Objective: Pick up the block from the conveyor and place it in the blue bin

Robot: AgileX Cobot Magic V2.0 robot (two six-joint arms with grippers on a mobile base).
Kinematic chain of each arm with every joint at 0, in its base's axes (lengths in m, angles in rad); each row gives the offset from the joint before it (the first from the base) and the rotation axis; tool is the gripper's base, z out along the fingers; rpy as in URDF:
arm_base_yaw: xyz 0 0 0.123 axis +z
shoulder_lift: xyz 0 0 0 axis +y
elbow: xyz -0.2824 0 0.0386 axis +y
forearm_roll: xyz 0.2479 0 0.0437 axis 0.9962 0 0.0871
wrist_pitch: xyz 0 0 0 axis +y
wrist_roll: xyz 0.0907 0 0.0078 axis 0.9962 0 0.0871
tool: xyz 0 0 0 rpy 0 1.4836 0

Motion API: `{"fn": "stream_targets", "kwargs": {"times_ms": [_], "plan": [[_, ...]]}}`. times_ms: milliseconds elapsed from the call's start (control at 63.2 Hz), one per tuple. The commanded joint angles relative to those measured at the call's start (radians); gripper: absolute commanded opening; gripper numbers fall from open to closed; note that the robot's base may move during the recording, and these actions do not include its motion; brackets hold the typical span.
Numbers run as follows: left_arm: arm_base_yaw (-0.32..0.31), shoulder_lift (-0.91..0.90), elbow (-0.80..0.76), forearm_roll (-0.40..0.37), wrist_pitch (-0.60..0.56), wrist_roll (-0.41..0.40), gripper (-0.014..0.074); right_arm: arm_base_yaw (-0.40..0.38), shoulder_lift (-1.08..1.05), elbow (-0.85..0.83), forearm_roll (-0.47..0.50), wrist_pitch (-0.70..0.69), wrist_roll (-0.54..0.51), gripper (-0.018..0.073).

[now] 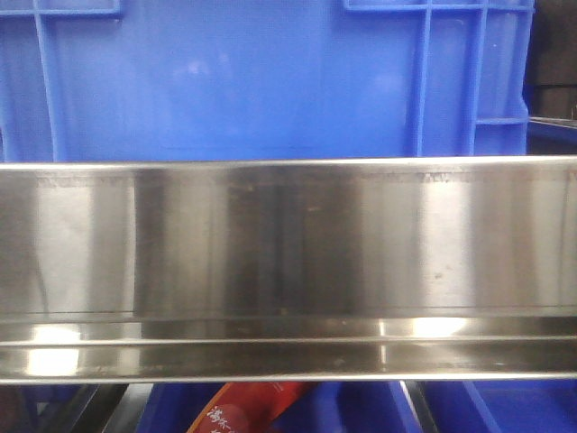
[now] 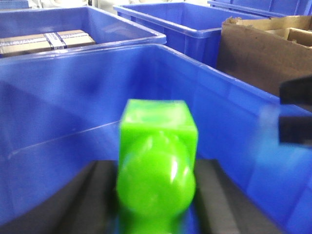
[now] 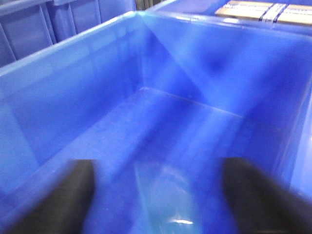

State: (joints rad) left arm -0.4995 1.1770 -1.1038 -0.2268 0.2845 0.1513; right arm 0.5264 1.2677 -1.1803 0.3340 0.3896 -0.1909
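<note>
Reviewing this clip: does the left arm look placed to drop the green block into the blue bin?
Probably yes. The left gripper holds the green block between its fingers, inside the blue bin's walls, and nothing shows between block and bin. The floor right under it is hidden.

Only fingers show. The left gripper [image 2: 156, 204] has two broad matte black fingers [image 2: 92, 197] with rounded tops, entering at 7 and 5 o'clock. The right gripper [image 3: 161, 200] shows two blurred matte black fingertips [image 3: 73, 187], blunt and smooth, at 7 and 4 o'clock. No cables, screws or markings are discernible.
</note>
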Motion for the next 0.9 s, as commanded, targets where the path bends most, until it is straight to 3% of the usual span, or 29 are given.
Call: {"fn": "stream_targets", "kwargs": {"times_ms": [0, 79, 253, 332, 443, 601, 680, 791, 886], "plan": [[-0.007, -0.012, -0.008, -0.011, -0.010, 0.002, 0.0321, 0.002, -0.004, -0.023, -0.009, -0.014, -0.002, 0.0442], [-0.007, -0.037, -0.008, -0.011, -0.010, 0.002, 0.0237, 0.002, -0.018, -0.043, -0.009, 0.008, -0.002, 0.0347], [-0.007, -0.112, -0.008, -0.005, -0.010, 0.002, -0.0101, 0.002, -0.073, -0.065, -0.009, 0.033, -0.002, -0.0017], [-0.005, -0.131, -0.008, 0.019, -0.014, 0.002, -0.0111, 0.002, -0.081, -0.065, -0.011, 0.020, -0.002, -0.0170], [-0.005, -0.133, -0.008, 0.021, -0.014, 0.002, -0.0111, 0.000, -0.085, -0.065, -0.011, -0.018, -0.002, -0.0160], [-0.005, -0.218, -0.008, -0.123, -0.007, -0.007, -0.0111, 0.000, -0.181, -0.063, -0.011, -0.069, -0.002, -0.0160], [-0.005, -0.289, -0.002, -0.118, -0.003, -0.004, -0.0111, 0.000, -0.244, -0.047, -0.063, -0.089, -0.002, -0.0160], [-0.001, -0.372, 0.046, -0.023, 0.001, -0.003, -0.0111, 0.000, -0.337, 0.030, -0.201, -0.100, -0.002, -0.0160], [-0.001, -0.438, 0.113, 0.023, 0.052, -0.003, -0.0111, 0.000, -0.420, 0.133, -0.205, -0.108, -0.002, -0.0160]]}}
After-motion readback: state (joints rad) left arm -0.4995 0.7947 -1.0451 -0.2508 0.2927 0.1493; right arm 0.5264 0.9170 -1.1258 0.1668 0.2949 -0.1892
